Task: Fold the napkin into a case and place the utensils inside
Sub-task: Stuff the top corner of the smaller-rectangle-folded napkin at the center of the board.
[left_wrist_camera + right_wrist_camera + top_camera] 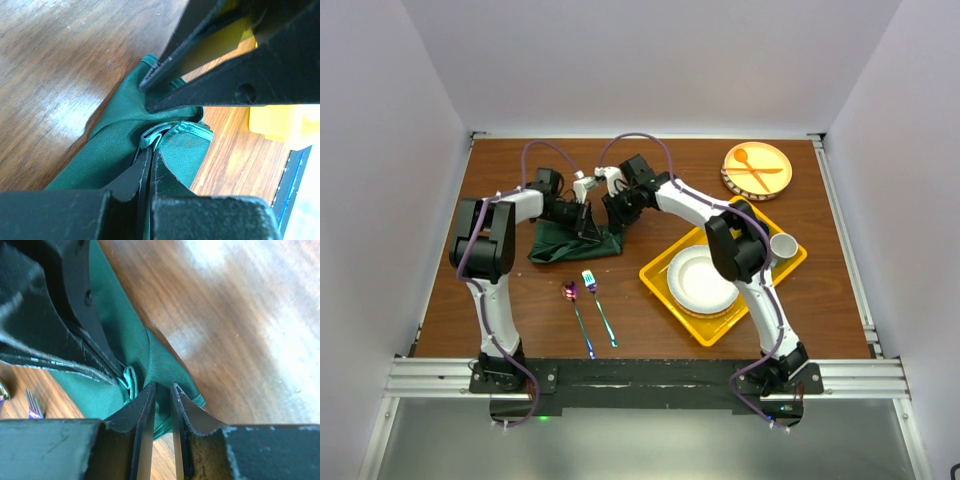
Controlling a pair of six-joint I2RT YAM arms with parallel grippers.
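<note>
The dark green napkin (565,245) lies bunched on the wooden table, left of centre. My left gripper (590,228) reaches in from the left. In the left wrist view this gripper (151,150) is shut on a rolled hem of the napkin (115,130). My right gripper (618,218) comes in from the right, tip to tip with the left one. Its jaws (163,386) stand a narrow gap apart, straddling a ridge of the napkin (165,365). The iridescent spoon (571,292) and fork (589,281) lie side by side on the table in front of the napkin, apart from both grippers.
A yellow tray (655,272) holding stacked white plates (700,280) and a white cup (783,246) sits right of centre, under the right arm. A woven plate (756,170) with an orange spoon and fork is at the back right.
</note>
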